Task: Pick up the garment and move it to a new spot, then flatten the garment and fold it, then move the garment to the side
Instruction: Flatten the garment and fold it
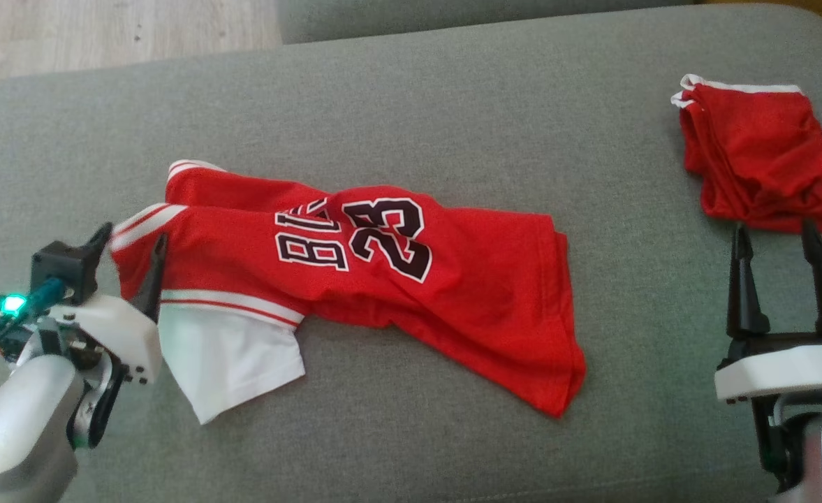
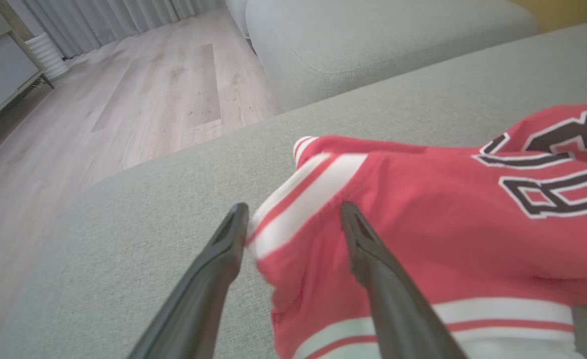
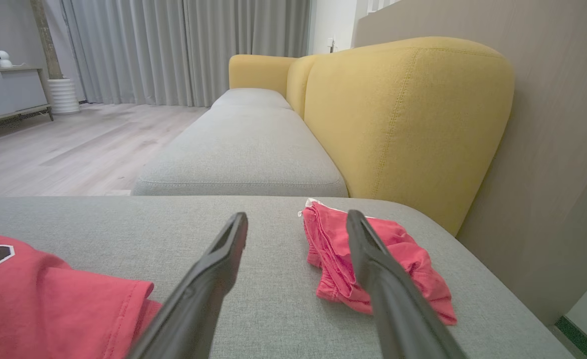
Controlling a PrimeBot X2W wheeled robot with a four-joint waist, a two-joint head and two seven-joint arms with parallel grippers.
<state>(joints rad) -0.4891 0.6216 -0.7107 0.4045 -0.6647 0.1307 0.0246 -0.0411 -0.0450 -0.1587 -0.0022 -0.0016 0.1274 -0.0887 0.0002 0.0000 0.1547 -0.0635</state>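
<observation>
The garment is a red jersey with a black "23" and white trim, lying rumpled and partly doubled over in the middle of the grey sofa seat. A white panel sticks out at its near left. My left gripper is open, its two fingers either side of the striped shoulder edge, one finger lying over the red cloth. My right gripper is open and holds nothing, hovering at the right, just short of the red shorts. The jersey's hem shows at the lower left of the right wrist view.
A second red piece, folded shorts with a white band, lies at the seat's far right. A yellow backrest rises behind it. Wooden floor lies beyond the seat's left edge, and another grey cushion adjoins.
</observation>
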